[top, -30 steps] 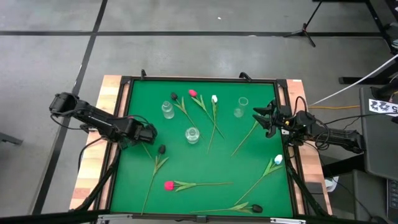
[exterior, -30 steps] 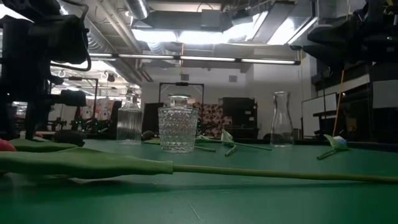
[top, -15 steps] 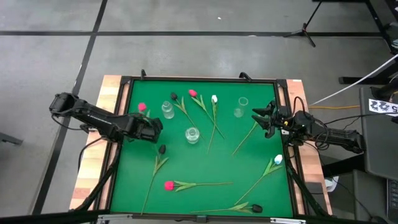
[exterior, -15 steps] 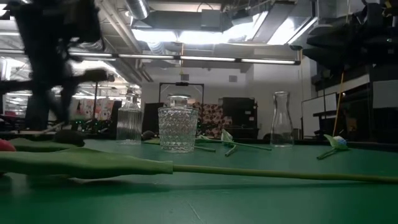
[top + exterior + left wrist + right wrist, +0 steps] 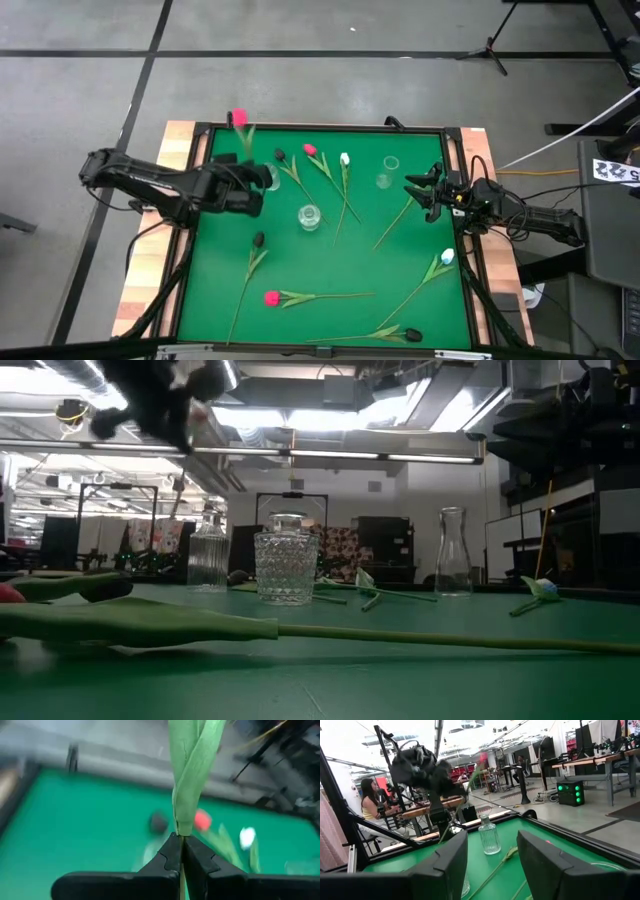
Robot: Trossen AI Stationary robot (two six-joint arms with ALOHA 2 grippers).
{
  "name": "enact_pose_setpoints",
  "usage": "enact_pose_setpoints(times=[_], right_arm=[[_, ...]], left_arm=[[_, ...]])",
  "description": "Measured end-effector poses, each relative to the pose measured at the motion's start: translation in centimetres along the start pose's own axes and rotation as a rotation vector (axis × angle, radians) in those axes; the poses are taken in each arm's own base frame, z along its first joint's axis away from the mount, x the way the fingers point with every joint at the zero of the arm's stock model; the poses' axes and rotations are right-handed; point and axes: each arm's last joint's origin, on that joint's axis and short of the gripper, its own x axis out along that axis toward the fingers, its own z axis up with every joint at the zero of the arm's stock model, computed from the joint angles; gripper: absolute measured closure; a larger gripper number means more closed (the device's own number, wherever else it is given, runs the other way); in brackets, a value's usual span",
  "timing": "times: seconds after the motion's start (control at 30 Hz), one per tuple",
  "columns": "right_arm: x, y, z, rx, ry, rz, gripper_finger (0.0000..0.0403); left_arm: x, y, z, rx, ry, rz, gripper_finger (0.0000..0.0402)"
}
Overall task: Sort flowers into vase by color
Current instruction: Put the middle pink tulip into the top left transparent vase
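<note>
My left gripper (image 5: 249,168) is raised above the table's far-left part, near the ribbed glass bottle (image 5: 270,177), and is shut on a pink-red tulip (image 5: 238,118). That tulip's head points up and toward the far edge. My right gripper (image 5: 415,190) waits open at the right edge, next to a bare green stem (image 5: 395,222). A squat faceted jar (image 5: 309,216) and a clear carafe (image 5: 388,172) stand on the green mat. Several more tulips lie flat: black (image 5: 281,155), pink-red (image 5: 309,150) and white (image 5: 345,158) near the far side, others nearer. My left gripper (image 5: 180,840) pinches the tulip's stem where the folded green leaves (image 5: 182,820) wrap it, between its two fingertips. The leaves and head rise beyond the fingers. The flower is lifted clear of the mat, tilted toward the far edge, its head (image 5: 483,757) uppermost.
Tulips lie at the near side: black (image 5: 259,240), pink-red (image 5: 271,297), white (image 5: 447,257), black (image 5: 412,335). A raised black frame (image 5: 320,127) rims the mat. A person (image 5: 370,800) sits beyond the table's left side. Tulip stems lie between the jar and the right-hand stem.
My left gripper has risen from the mat and moved toward the far edge, tipping upward. The pink-red tulip it holds has been lifted clear and swung, so its head now stands over the far rim. My right gripper has kept still.
</note>
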Motion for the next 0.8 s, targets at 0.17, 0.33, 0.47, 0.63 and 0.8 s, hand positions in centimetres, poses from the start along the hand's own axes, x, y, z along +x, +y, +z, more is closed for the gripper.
enact_pose_setpoints(times=[0.17, 0.33, 0.47, 0.63, 0.8], right_arm=[[0.0, 0.0, 0.0, 0.000, 0.000, 0.000, 0.0229], [0.0, 0.0, 0.0, 0.000, -0.002, -0.009, 0.0229], [0.0, -0.1, 0.0, 0.000, -0.008, -0.036, 0.0229], [0.0, -0.2, 0.0, 0.000, -0.013, -0.054, 0.0229], [0.0, -0.2, 0.0, 0.000, -0.013, -0.054, 0.0229]], left_arm=[[-0.3, -1.8, 3.2, 0.175, -0.232, 0.010, 0.0401], [-0.4, -2.8, 4.9, 0.282, -0.354, 0.064, 0.0401], [-0.1, -2.7, 5.3, 0.281, -0.446, 0.122, 0.0401], [0.6, -1.7, 4.5, 0.194, -0.493, 0.129, 0.0401], [0.9, -1.1, 3.2, 0.141, -0.484, 0.099, 0.0402]])
